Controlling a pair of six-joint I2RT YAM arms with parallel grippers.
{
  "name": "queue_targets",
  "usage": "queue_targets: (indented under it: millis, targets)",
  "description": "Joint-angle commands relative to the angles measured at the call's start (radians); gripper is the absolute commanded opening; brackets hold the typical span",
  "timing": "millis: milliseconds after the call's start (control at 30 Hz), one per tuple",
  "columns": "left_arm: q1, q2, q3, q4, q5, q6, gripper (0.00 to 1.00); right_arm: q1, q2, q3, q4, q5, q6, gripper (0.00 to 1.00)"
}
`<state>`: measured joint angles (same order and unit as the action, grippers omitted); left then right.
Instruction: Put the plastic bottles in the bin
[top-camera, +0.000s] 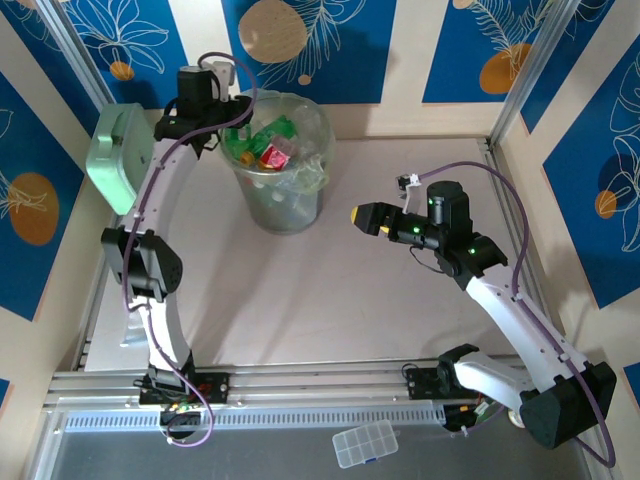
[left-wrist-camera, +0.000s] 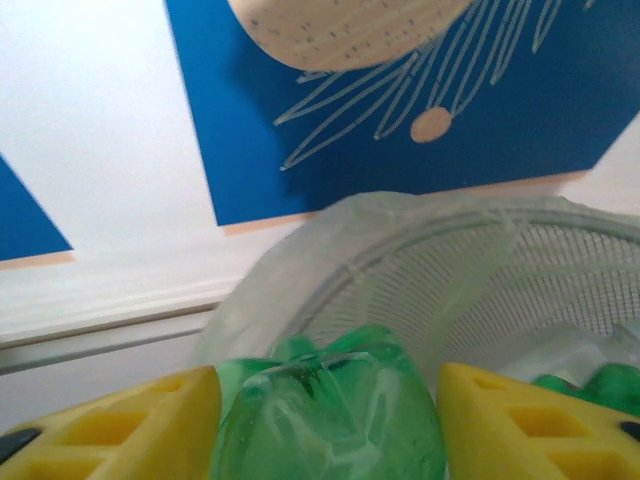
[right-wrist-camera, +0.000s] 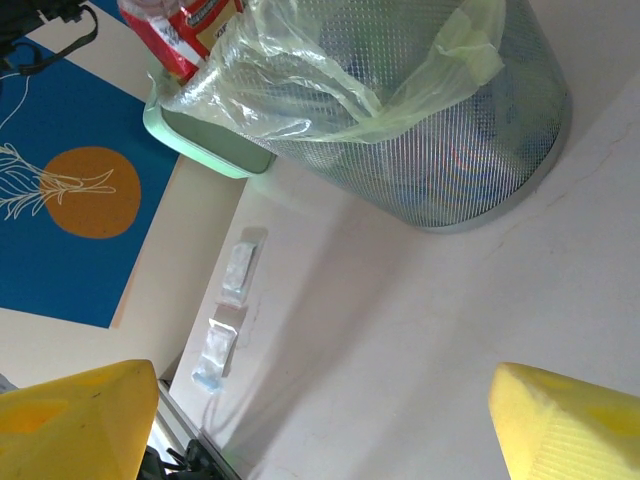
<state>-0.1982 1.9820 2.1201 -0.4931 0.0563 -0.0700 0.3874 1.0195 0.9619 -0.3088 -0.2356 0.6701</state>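
Observation:
My left gripper (top-camera: 222, 132) hangs over the far left rim of the bin (top-camera: 285, 205), shut on a green plastic bottle (left-wrist-camera: 330, 410) that fills the space between its yellow fingers (left-wrist-camera: 130, 425). The bin's mesh wall and clear bag liner (left-wrist-camera: 470, 270) lie just beyond the bottle. Inside the bin lie several bottles, green ones and a red-labelled one (top-camera: 275, 153). My right gripper (top-camera: 354, 215) hovers open to the right of the bin, above bare table, with nothing between its fingers (right-wrist-camera: 560, 425). The bin (right-wrist-camera: 470, 130) stands ahead of it.
A mint-green box (top-camera: 115, 160) leans at the back left beside the bin and the left arm. Two small clear packets (right-wrist-camera: 225, 320) lie on the table near the left wall. A small clear compartment case (top-camera: 365, 443) sits in front of the arm bases.

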Motion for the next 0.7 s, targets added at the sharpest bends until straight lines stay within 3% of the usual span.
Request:
queue_targets:
  millis: [0, 233, 467, 633, 667]
  targets:
    - [-0.017, 0.021, 0.015, -0.055, 0.035, 0.017, 0.53, 0.011, 0.008, 0.026, -0.015, 0.01, -0.006, 0.86]
    - [-0.041, 0.015, -0.012, -0.05, 0.061, 0.019, 0.59, 0.02, 0.01, 0.045, -0.022, 0.022, -0.01, 0.86]
    - [-0.044, -0.06, 0.0, -0.03, -0.033, 0.009, 1.0, 0.024, -0.002, 0.098, -0.065, 0.047, -0.039, 0.86]
    - [-0.053, -0.164, -0.032, -0.026, -0.097, -0.023, 0.99, 0.026, -0.017, 0.158, -0.124, 0.106, -0.103, 0.89]
    - [-0.057, -0.195, -0.057, -0.019, -0.099, -0.024, 0.99, 0.029, -0.023, 0.17, -0.138, 0.14, -0.117, 0.93]
